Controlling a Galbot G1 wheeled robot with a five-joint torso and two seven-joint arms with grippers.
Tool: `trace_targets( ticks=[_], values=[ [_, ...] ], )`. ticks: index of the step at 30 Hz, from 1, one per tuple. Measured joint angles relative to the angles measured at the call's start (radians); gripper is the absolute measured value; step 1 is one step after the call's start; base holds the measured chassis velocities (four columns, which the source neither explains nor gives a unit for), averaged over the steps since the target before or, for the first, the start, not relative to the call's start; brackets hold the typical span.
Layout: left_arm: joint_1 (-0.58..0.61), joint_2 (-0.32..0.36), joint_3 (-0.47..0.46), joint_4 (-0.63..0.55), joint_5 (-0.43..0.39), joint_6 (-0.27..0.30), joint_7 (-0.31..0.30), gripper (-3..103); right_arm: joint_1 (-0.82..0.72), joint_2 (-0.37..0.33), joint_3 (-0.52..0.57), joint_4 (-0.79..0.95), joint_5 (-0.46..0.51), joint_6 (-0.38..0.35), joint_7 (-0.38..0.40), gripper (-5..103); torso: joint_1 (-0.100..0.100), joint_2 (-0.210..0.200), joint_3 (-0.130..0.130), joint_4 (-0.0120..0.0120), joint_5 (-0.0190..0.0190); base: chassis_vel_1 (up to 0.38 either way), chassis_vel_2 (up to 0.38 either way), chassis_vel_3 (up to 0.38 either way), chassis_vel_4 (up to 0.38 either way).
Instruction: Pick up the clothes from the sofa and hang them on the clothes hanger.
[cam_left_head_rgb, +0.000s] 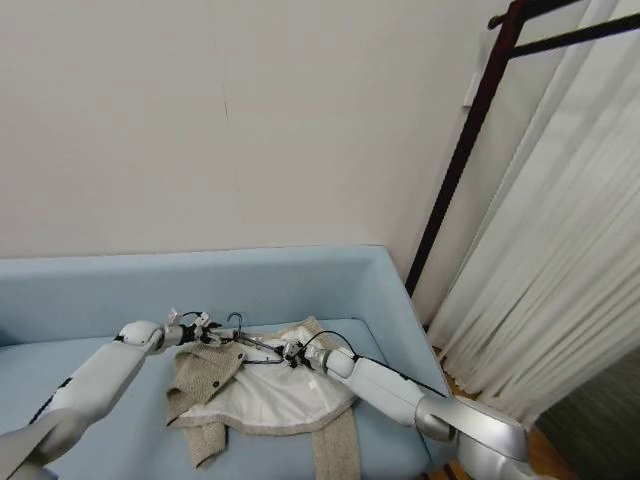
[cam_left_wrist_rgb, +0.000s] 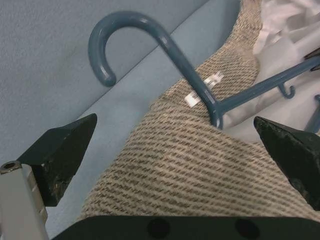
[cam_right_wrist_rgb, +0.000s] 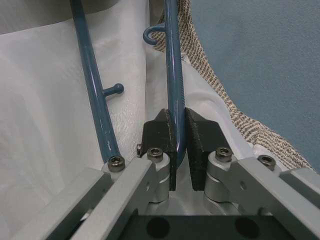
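A beige knit garment (cam_left_head_rgb: 262, 395) with a white lining lies spread on the light blue sofa (cam_left_head_rgb: 300, 280), with a blue hanger (cam_left_wrist_rgb: 165, 45) inside its neck. My right gripper (cam_right_wrist_rgb: 180, 137) is shut on one blue bar of the hanger (cam_right_wrist_rgb: 172, 80), over the white lining (cam_right_wrist_rgb: 45, 125). My left gripper (cam_left_wrist_rgb: 175, 150) stands open just above the knit collar (cam_left_wrist_rgb: 200, 165), its fingertips (cam_left_wrist_rgb: 65, 145) on either side of the hanger's neck below the hook. In the head view both grippers meet at the garment's collar, the left gripper (cam_left_head_rgb: 205, 330) and the right gripper (cam_left_head_rgb: 290, 352).
A dark clothes rack (cam_left_head_rgb: 470, 130) stands to the right behind the sofa's arm, beside white curtains (cam_left_head_rgb: 560, 250). A plain wall rises behind the sofa back. Wooden floor (cam_left_head_rgb: 590, 440) shows at the lower right. The left sofa seat is bare.
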Motion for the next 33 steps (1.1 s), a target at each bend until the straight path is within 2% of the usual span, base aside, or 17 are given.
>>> trace_targets(
  ticks=[4, 12, 16, 19, 20, 22, 25, 29, 31, 33],
  values=[
    [-0.009, -0.009, 0.006, 0.032, 0.036, -0.005, 0.005, 100, 0.004, 0.0, 0.002, -0.005, -0.006, 0.004, 0.0, 6, 0.0, 0.0, 0.0, 0.0002, 0.0001, 0.0, 0.0, 0.0, 0.0],
    [-0.014, -0.014, 0.01, 0.075, 0.086, -0.047, 0.089, 102, 0.012, -0.004, 0.003, -0.005, -0.003, 0.006, 0.001, 6, 0.0, 0.0, 0.0, 0.0004, -0.0001, 0.0, 0.0, 0.0, 0.0],
    [-0.033, -0.025, 0.011, 0.11, 0.091, -0.064, 0.09, 96, 0.014, -0.007, 0.001, 0.004, 0.006, 0.006, 0.0, 6, 0.0, 0.0, 0.0, -0.0001, 0.0, 0.0, 0.0, 0.0, 0.0],
    [-0.042, -0.034, 0.013, 0.132, 0.106, -0.078, 0.09, 80, 0.016, -0.008, 0.001, 0.013, 0.01, 0.006, -0.001, 6, 0.0, 0.0, 0.0, 0.0, -0.0001, 0.0, 0.0, 0.0, 0.0],
    [-0.042, -0.034, 0.013, 0.132, 0.106, -0.078, 0.09, 80, 0.016, -0.008, 0.001, 0.013, 0.01, 0.006, -0.001, 6, 0.0, 0.0, 0.0, 0.0, -0.0001, 0.0, 0.0, 0.0, 0.0],
    [-0.043, -0.043, 0.012, 0.146, 0.119, -0.087, 0.087, 69, 0.02, -0.01, 0.0, 0.025, 0.014, 0.006, -0.001, 6, 0.0, 0.0, 0.0, 0.0001, -0.0001, 0.0, 0.0, 0.0, 0.0],
    [-0.04, -0.049, 0.01, 0.152, 0.131, -0.094, 0.085, 64, 0.024, -0.016, -0.002, 0.038, 0.02, 0.005, -0.001, 6, 0.0, 0.0, 0.0, 0.0, -0.0001, 0.0, 0.0, 0.0, 0.0],
    [-0.031, -0.063, 0.003, 0.168, 0.145, -0.11, 0.08, 42, 0.031, -0.02, -0.003, 0.054, 0.02, 0.004, -0.001, 6, 0.0, 0.0, 0.0, 0.0003, -0.0001, 0.0, 0.0, 0.0, 0.0],
    [-0.03, -0.066, 0.001, 0.169, 0.145, -0.111, 0.079, 42, 0.032, -0.02, -0.003, 0.056, 0.019, 0.004, 0.0, 6, 0.0, 0.0, 0.0, 0.0003, -0.0001, 0.0, 0.0, 0.0, 0.0],
    [-0.031, -0.069, 0.0, 0.17, 0.145, -0.111, 0.077, 32, 0.032, -0.022, -0.003, 0.062, 0.018, 0.003, 0.004, 6, 0.0, 0.0, 0.0, 0.0002, 0.0, 0.0, 0.0, 0.0, 0.0]
  ],
)
